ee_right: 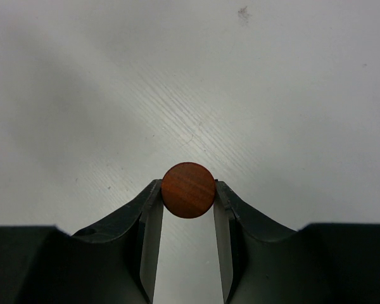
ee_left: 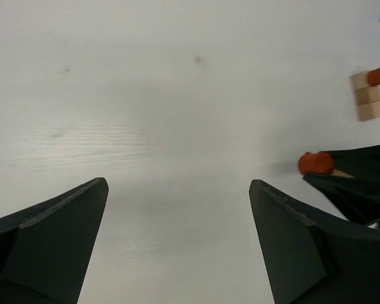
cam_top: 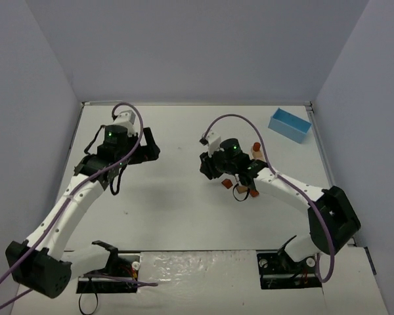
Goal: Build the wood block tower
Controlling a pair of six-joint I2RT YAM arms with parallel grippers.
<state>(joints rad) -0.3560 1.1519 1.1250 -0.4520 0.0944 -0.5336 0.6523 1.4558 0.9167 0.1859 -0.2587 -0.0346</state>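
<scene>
The wood block tower (cam_top: 255,151) stands just beyond the right gripper (ee_right: 188,187), right of the middle of the table (cam_top: 177,216), so we judge that arm nearer; its jaws pinch a reddish cylinder (ee_right: 189,190) by its round sides, while the left gripper (ee_left: 177,183) gapes empty, well apart.

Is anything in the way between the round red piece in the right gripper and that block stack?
Nothing visible. The right gripper holds the round red piece, and the left wrist view shows only bare table between it and the block stack.
</scene>
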